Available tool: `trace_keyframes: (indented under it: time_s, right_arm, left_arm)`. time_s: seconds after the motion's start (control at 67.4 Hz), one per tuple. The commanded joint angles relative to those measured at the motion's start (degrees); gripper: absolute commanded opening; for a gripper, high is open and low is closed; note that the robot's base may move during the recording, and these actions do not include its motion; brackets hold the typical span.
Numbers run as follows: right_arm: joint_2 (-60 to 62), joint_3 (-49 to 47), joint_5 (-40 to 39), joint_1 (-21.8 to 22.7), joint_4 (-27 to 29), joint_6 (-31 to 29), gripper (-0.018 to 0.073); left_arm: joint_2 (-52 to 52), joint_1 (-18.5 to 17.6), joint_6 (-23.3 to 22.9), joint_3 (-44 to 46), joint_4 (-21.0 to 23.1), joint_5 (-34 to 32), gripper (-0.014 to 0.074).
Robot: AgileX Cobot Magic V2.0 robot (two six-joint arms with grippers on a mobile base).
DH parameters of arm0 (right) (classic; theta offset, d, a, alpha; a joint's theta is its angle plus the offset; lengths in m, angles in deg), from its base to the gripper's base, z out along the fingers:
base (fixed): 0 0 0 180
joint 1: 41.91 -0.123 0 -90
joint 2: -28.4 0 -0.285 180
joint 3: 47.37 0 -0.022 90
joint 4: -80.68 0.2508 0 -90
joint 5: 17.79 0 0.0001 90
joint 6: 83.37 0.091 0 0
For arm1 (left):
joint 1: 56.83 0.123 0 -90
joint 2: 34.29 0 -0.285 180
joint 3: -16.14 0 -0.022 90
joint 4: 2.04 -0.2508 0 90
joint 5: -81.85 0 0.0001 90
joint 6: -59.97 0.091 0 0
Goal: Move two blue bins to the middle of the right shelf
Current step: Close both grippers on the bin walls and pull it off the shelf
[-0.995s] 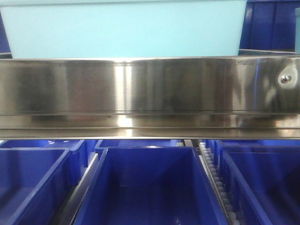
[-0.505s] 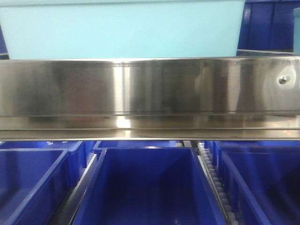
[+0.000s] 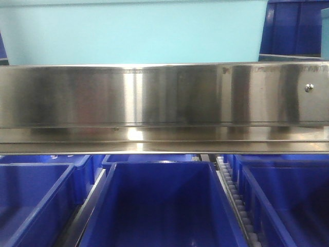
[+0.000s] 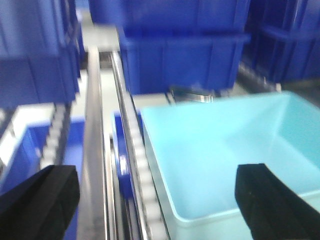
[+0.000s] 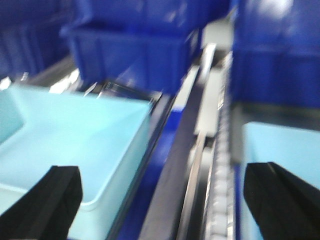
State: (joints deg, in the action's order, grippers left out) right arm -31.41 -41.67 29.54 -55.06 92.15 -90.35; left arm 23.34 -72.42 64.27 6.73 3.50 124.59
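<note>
In the front view a light blue bin (image 3: 133,33) stands on the shelf above a steel beam (image 3: 154,98). Below the beam sit three dark blue bins, at left (image 3: 31,195), centre (image 3: 159,206) and right (image 3: 288,200). My left gripper (image 4: 155,205) is open and hovers over the left rim of the light blue bin (image 4: 225,150), straddling the rim and the roller rail (image 4: 135,150). My right gripper (image 5: 162,205) is open too. It straddles the right rim of that light blue bin (image 5: 70,135) and the rail (image 5: 220,165) beside it. Neither holds anything.
Dark blue bins stand stacked behind the light one (image 4: 180,55) (image 5: 135,50). Another dark blue bin (image 3: 295,28) shows at the upper right of the front view. A second light blue bin (image 5: 280,145) lies right of the rail. A steel divider (image 4: 92,150) runs left of the rollers.
In the front view the shelf and bins have slid slightly to the left. Both wrist views are motion-blurred.
</note>
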Motion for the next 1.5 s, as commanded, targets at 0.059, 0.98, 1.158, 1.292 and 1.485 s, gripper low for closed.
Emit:
trace_keyframes:
  time_s: [0.059, 0.98, 1.158, 1.292, 1.485]
  right_arm:
    - [-11.9, -11.2, 9.2, -2.7, 0.1, -0.2, 0.0547]
    - [-51.5, -33.0, 17.2, -10.9, -12.3, 18.8, 0.0547]
    - [-54.1, -33.0, 17.5, -10.9, -12.3, 18.9, 0.0482]
    - [-54.6, -33.0, 18.4, -10.9, -12.3, 18.9, 0.0223]
    - [-54.6, -33.0, 19.3, -10.9, -12.3, 18.9, -0.0165]
  left_arm:
    - [9.6, -0.4, -0.6, 8.7, 0.9, 9.2, 0.0537]
    - [49.3, -2.1, -2.0, 33.0, 0.3, 24.7, 0.0537]
    - [51.7, -2.1, -2.0, 33.0, 0.3, 24.7, 0.0509]
    - [52.2, -2.1, -2.0, 33.0, 0.3, 24.7, 0.0291]
    - [52.2, -2.1, -2.0, 33.0, 0.3, 24.1, -0.011]
